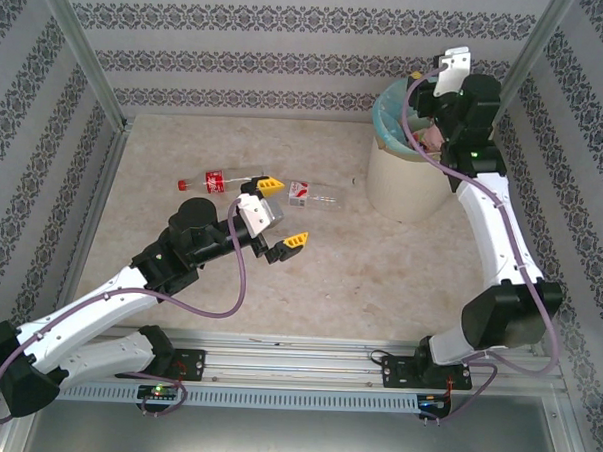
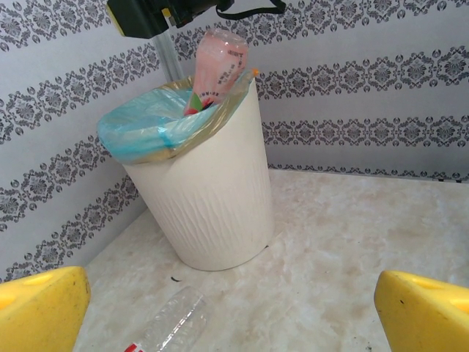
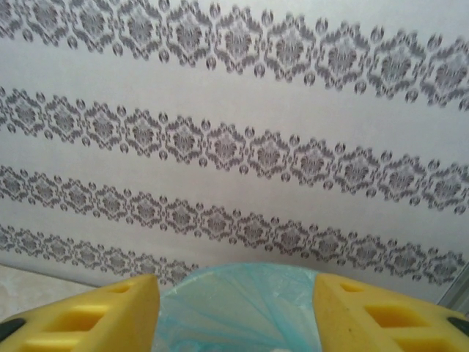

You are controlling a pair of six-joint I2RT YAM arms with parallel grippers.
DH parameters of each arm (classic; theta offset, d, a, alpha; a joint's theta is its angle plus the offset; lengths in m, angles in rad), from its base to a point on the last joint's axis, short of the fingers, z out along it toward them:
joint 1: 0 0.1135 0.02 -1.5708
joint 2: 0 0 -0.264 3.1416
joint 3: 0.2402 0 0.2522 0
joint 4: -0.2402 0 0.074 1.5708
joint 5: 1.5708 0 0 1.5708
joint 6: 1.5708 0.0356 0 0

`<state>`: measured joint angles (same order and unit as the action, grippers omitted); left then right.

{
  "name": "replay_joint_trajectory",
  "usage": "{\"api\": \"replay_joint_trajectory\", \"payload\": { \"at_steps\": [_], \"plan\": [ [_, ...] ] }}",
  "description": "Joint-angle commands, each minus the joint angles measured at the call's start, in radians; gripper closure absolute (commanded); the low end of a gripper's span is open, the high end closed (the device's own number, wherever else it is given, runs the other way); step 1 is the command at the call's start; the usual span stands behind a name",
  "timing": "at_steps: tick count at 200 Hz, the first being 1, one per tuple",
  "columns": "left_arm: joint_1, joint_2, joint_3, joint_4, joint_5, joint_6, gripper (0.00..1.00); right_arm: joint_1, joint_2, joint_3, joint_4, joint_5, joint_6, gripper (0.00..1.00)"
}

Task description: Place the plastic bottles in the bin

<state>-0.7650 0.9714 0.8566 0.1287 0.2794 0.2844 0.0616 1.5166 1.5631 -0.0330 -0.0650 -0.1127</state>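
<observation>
overhead, the left gripper (image 1: 284, 212) hovers high over the table (image 1: 179, 271), its yellow fingers spread wide with nothing between them. it faces two plastic bottles lying on their sides: a red-capped bottle (image 1: 215, 183) just beyond it and a red-and-white-labelled bottle (image 1: 318, 195) nearer the bin (image 1: 404, 180). that spread looks meant to straddle a bottle's body. the right arm (image 1: 492, 224) reaches over the bin's rim, which suits a drop from above.

from the left wrist, the bin stands upright near the wall, with the turquoise liner (image 2: 135, 136) folded over its rim. a pinkish bottle (image 2: 220, 66) pokes out of it, leaning on the far side. a clear bottle (image 2: 172, 319), probably the one nearer the bin, lies on the table in front of the bin.

from the right wrist, the right gripper (image 3: 236, 287) is wide apart and carries nothing. the liner sits right below it, a good spot for dropping.
</observation>
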Motion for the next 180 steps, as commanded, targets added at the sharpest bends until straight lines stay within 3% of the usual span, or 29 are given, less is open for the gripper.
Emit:
{"api": "replay_joint_trajectory", "payload": {
  "at_steps": [1, 52, 101, 124, 145, 180],
  "plan": [
    [-0.010, 0.000, -0.008, 0.030, -0.002, 0.021, 0.00, -0.020, 0.036, -0.043, -0.067, 0.028, 0.024, 0.43],
    [-0.010, 0.016, -0.005, 0.031, 0.004, 0.016, 0.00, -0.072, 0.118, -0.076, -0.069, -0.018, 0.065, 0.44],
    [-0.010, 0.024, -0.007, 0.033, -0.007, 0.021, 0.00, -0.083, 0.121, 0.068, -0.116, -0.109, 0.129, 0.34],
    [-0.010, 0.026, -0.008, 0.032, -0.004, 0.019, 0.00, -0.083, 0.059, 0.122, -0.195, -0.096, 0.152, 0.30],
    [-0.010, 0.029, -0.009, 0.034, -0.009, 0.020, 0.00, -0.085, -0.049, 0.047, -0.211, -0.040, 0.157, 0.29],
    [-0.010, 0.033, -0.010, 0.038, -0.003, 0.013, 0.00, -0.128, -0.227, -0.178, -0.215, 0.016, 0.160, 0.42]
  ]
}}
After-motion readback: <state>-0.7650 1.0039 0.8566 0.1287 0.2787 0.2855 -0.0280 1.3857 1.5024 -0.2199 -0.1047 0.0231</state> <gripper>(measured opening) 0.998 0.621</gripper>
